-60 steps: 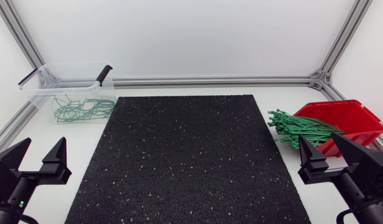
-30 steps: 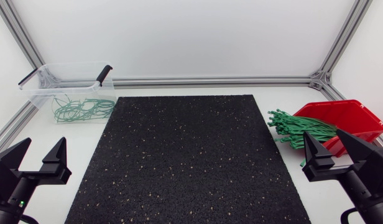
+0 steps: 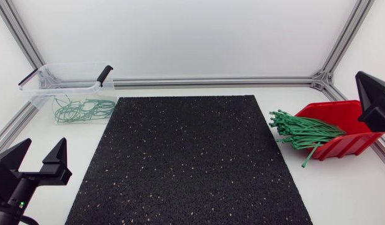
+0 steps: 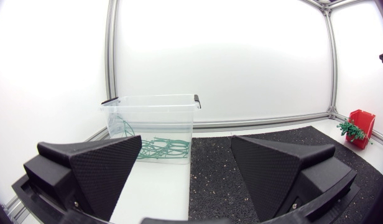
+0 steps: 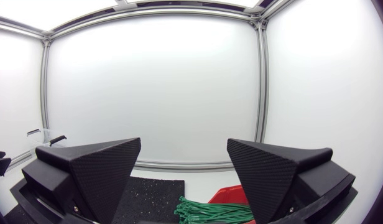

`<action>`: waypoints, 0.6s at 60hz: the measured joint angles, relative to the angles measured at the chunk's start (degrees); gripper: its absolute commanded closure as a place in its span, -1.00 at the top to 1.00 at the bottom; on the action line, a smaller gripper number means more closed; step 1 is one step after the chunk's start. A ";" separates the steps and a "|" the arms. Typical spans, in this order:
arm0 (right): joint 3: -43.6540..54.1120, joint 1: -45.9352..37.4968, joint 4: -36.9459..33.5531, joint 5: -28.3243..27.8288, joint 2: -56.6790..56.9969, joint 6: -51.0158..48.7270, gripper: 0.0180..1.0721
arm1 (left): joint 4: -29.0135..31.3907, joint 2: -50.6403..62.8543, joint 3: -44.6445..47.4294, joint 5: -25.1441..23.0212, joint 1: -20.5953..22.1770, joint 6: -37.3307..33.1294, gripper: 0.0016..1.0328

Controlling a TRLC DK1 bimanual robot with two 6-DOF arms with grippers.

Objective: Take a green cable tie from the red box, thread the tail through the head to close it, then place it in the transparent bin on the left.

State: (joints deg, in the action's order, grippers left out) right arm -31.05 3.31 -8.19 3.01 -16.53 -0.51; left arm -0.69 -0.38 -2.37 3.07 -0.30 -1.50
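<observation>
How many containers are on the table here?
2. The clear bin sits at the back left with looped ties inside; the red box sits at the right, loose ties spilling from it. None seems hidden.

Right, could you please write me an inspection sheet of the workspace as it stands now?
Surface: black speckled mat on a white table.
Job's things: red box to the right of the mat, with a bundle of green ties spilling over its edge. A stray tie slants down toward the table. The bin at far left holds closed loops.
Clutter: nothing seen.
Grippers: left claw is open and empty at the near left. Right claw is open and empty, with the red box and ties ahead of and below it.
Cables: nothing seen.
Surroundings: white walls and a grey metal frame.
</observation>
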 measured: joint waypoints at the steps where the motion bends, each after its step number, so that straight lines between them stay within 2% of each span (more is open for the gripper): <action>1: -1.16 0.00 -0.46 0.09 -1.03 0.00 0.93 | 0.00 0.00 0.00 0.00 0.00 0.00 0.94; 9: -11.37 -0.68 -7.23 0.39 -10.16 0.00 0.93 | 0.00 0.00 0.00 0.00 0.00 0.00 0.94; 16: -19.39 -1.84 -13.70 -2.03 -18.36 -0.35 0.92 | 0.00 0.00 0.00 0.00 0.00 0.00 0.94; 30: -30.49 -7.58 -26.95 -12.39 -33.46 -11.87 0.87 | 0.00 0.00 0.00 0.02 0.00 0.00 0.94; 36: -33.68 -12.22 -32.41 -21.70 -39.21 -17.46 0.87 | 0.00 0.00 0.00 0.02 0.00 0.00 0.94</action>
State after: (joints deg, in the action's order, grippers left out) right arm -64.73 -8.91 -40.60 -18.70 -55.75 -17.98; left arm -0.69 -0.38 -2.37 3.09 -0.30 -1.50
